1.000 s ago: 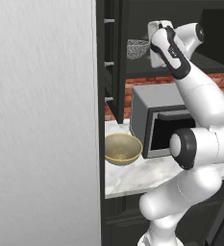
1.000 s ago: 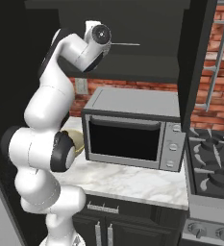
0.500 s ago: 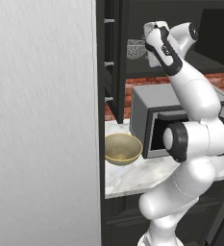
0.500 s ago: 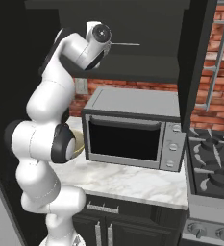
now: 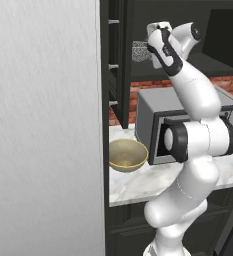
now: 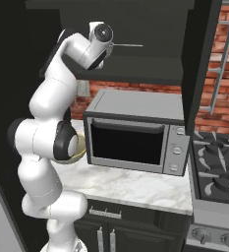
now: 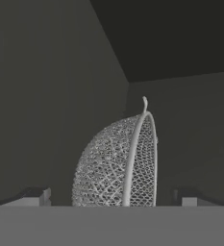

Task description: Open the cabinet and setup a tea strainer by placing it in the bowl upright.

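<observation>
1. We are reaching into the open cabinet (image 5: 119, 60), gripper (image 7: 116, 196) spread wide, grasping nothing.
2. Tea strainer (image 7: 118, 163) is upright between our fingertips (image 7: 36, 196).
3. Bowl (image 5: 127, 155) is sitting on the counter (image 5: 138, 182) beside the microwave (image 6: 135, 133).

Rendered frames, flat even light, no glare. Soft shadow cast under bowl (image 5: 128, 155) at 6 o'clock on counter (image 5: 138, 185). Cabinet (image 6: 130, 29) interior dim, detail lost toward 12 o'clock. Hand view dark and low-contrast; tea strainer (image 7: 118, 168) mesh resolved, slightly soft. Grainy texture seen on grey panel (image 5: 43, 125) at 9 o'clock. No edge distortion noted.
</observation>
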{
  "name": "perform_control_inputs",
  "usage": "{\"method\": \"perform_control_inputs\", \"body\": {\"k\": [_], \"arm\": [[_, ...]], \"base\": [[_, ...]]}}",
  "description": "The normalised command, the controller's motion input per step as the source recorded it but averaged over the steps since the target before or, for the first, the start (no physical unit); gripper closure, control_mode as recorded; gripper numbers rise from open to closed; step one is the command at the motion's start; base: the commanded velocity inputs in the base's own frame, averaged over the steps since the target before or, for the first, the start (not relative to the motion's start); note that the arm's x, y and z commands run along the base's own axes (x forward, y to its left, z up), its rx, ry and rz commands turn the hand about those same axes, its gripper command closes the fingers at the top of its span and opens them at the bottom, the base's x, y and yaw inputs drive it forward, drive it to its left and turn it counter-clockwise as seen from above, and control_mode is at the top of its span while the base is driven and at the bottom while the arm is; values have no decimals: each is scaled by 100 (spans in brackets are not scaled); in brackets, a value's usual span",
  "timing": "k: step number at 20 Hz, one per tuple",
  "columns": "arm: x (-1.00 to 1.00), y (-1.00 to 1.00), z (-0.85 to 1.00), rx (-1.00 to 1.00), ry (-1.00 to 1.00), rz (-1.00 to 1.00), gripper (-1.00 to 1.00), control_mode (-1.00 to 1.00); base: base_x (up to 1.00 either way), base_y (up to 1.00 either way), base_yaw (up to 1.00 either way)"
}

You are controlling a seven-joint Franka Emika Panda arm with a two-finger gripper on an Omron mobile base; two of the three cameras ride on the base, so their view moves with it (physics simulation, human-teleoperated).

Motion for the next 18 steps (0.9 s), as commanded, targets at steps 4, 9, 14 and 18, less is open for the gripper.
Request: {"method": "perform_control_inputs", "body": {"k": [4, 9, 14, 18], "arm": [[23, 0, -2, -2, 0, -3, -100, -100], [28, 0, -3, 0, 0, -1, -100, -100], [19, 0, -5, 0, 2, 0, -100, -100], [0, 0, 0, 0, 0, 0, -100, -100]], "base": [[0, 0, 0], [0, 0, 0], [0, 0, 0], [0, 0, 0]]}}
